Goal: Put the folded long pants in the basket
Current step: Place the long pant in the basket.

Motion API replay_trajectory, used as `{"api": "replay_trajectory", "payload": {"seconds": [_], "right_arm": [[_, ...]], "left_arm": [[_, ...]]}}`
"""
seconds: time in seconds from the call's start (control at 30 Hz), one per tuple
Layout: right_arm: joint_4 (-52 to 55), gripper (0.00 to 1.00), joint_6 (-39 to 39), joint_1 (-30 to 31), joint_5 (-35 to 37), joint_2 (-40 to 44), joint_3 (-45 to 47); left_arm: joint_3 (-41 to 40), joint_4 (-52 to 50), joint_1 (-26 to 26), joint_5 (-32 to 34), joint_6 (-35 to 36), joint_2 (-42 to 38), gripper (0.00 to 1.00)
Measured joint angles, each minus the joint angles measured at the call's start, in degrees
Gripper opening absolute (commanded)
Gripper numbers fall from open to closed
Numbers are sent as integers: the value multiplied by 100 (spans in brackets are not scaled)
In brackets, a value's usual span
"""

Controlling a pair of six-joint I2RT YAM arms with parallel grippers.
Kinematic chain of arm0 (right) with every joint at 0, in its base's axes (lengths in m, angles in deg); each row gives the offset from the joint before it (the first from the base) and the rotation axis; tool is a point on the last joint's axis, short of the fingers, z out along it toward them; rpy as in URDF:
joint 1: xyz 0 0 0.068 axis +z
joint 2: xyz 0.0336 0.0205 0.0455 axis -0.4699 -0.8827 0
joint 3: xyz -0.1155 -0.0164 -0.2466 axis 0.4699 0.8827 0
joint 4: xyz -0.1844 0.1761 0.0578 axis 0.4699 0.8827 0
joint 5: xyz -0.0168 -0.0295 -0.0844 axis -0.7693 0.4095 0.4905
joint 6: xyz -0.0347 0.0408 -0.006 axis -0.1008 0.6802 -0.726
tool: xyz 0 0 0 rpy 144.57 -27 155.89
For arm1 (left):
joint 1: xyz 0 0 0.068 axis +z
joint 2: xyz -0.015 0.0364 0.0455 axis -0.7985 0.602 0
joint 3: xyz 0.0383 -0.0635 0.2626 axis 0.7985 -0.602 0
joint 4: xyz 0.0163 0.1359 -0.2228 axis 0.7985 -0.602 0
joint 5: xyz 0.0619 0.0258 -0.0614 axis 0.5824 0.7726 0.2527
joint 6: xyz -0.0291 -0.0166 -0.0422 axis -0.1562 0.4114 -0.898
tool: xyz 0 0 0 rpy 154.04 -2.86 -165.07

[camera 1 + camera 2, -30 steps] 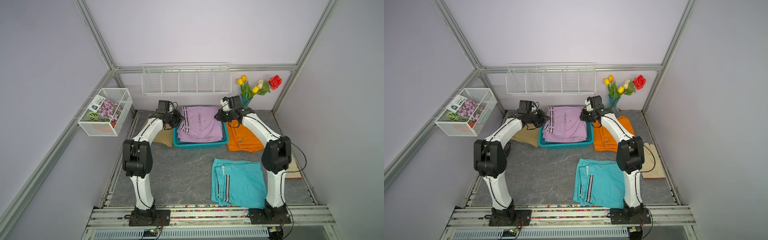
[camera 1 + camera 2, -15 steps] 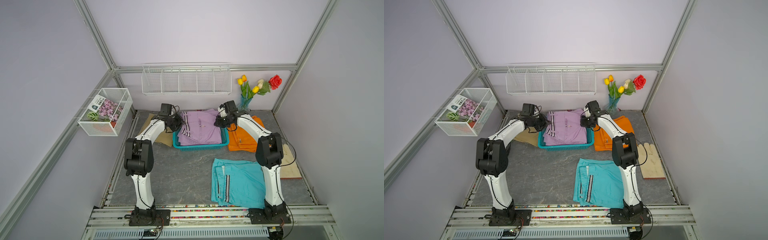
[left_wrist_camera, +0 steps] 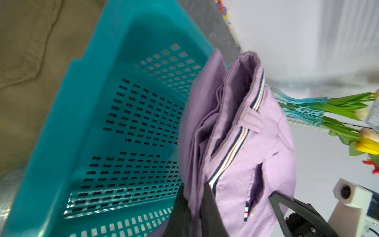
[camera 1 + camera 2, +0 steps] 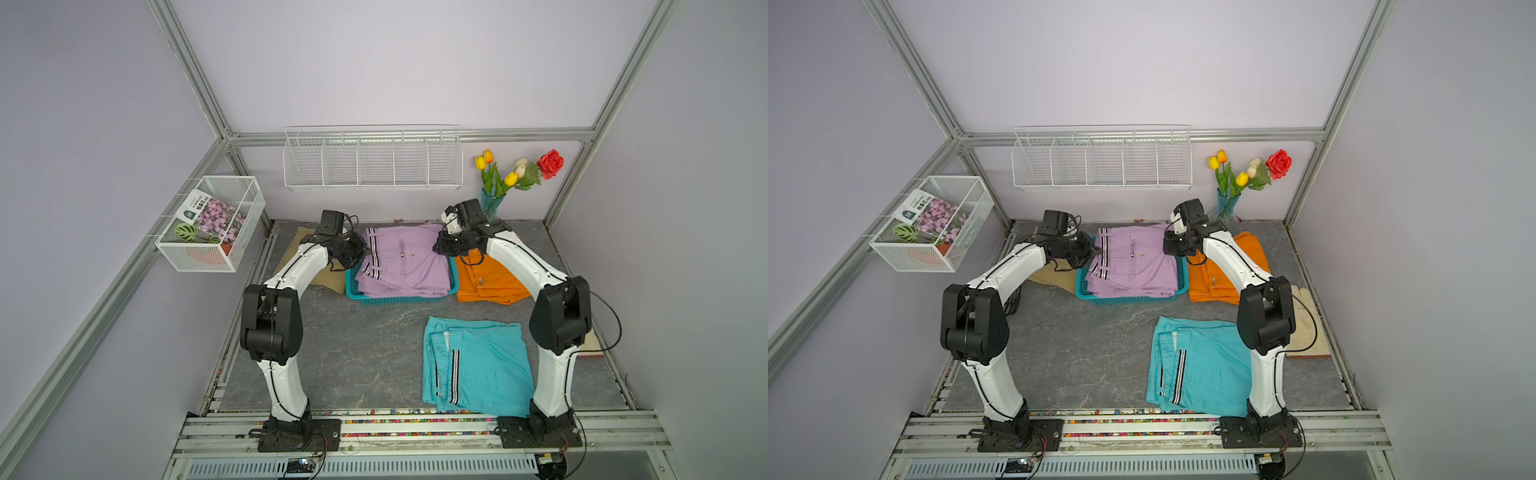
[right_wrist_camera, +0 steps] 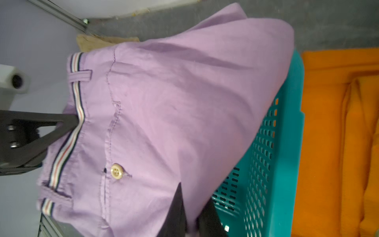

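While both arms reach to the far side of the grey table point(image 4: 357, 353), the folded lilac pants point(image 4: 401, 259) hang between them over the teal basket point(image 4: 397, 299), covering most of its opening in both top views. Left gripper point(image 3: 193, 190) has its jaws pinched narrow on the striped edge of the lilac pants – several layers of cloth run between the two dark fingers point(image 3: 211, 213), and the perforated basket floor point(image 3: 127, 127) shows bare beside and under that edge, so the cloth is off the bottom on this side. Right gripper point(image 5: 193, 197) is likewise clamped narrow on the opposite edge, cloth squeezed between its fingers just inside the basket's side wall point(image 5: 264, 156). Each pair of jaws thus bites a side hem, with the bulk of the garment sagging between them. Orange pants point(image 4: 490, 278) lie flat on the table just beside the basket under the right arm – tan pants point(image 4: 293, 249) lie on its other side under the left arm, and the turquoise pants point(image 4: 478, 365) lie nearer the arm bases, well apart from the basket
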State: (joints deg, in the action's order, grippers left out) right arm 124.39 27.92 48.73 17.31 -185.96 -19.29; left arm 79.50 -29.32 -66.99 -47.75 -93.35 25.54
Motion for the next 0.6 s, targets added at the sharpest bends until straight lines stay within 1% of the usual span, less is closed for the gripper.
{"api": "replay_trajectory", "payload": {"seconds": [0.2,0.3,0.37,0.47,0.53,0.6], "right_arm": [[-17,0,57,48,52,-774,120],[-46,6,63,79,155,-811,74],[-42,6,59,92,205,-879,2],[-44,4,42,98,304,-970,-125],[-72,0,44,103,326,-973,-125],[-179,0,44,103,326,-962,-90]], "left_arm": [[-83,-131,-39,79,-2,409,0],[-111,-151,-50,168,-2,529,0],[-111,-122,-57,232,0,525,0],[-109,-87,-70,286,17,535,0],[-72,-87,-76,299,63,560,0],[-17,-94,-79,334,129,592,0]]}}
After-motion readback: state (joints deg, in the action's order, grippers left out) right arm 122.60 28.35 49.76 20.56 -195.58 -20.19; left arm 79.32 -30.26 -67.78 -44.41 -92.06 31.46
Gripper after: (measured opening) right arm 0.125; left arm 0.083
